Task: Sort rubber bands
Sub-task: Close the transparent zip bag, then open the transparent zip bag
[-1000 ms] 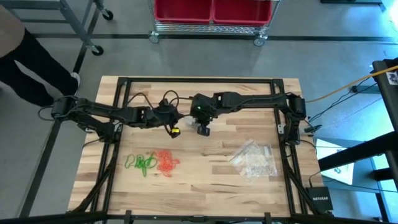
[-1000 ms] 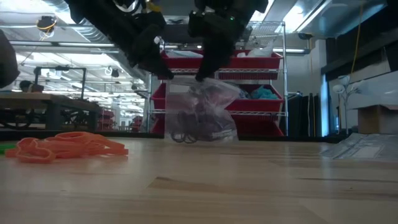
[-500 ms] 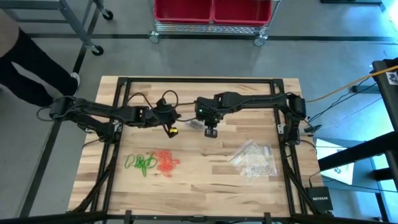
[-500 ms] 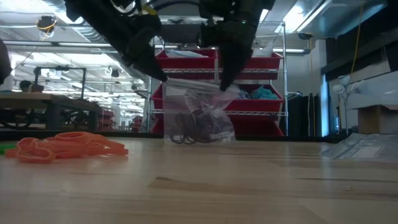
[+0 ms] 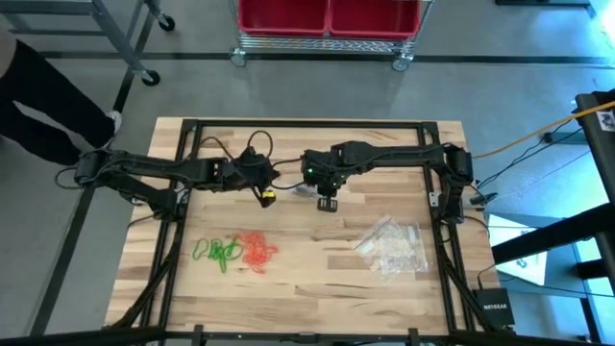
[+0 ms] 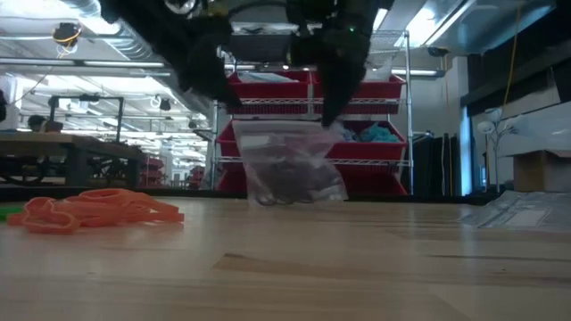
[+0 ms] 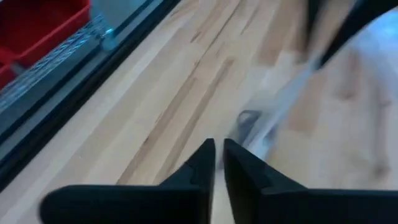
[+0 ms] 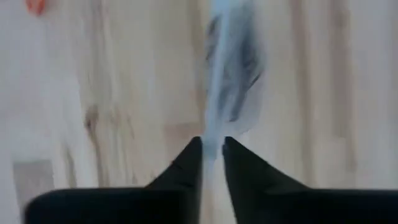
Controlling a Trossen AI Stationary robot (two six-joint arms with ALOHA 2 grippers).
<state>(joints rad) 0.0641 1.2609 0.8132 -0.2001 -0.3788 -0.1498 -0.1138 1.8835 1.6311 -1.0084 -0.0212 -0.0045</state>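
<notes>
Bag (image 6: 290,165) of black rubber bands (image 6: 284,187) hung pinched between left gripper (image 7: 219,163) and right gripper (image 8: 212,155), pending emptying beside the orange pile (image 5: 257,250).

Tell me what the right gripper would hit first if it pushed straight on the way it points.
The clear bag pinched at the right gripper, black bands inside; past it the wooden table. Depth is blurred, so that's tentative.

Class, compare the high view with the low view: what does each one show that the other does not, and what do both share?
Only the high view shows the green rubber bands spread out and the empty clear bags. Only the low view shows the black rubber bands inside the hanging clear bag. Both show the orange-red rubber bands, the left gripper and the right gripper.
</notes>
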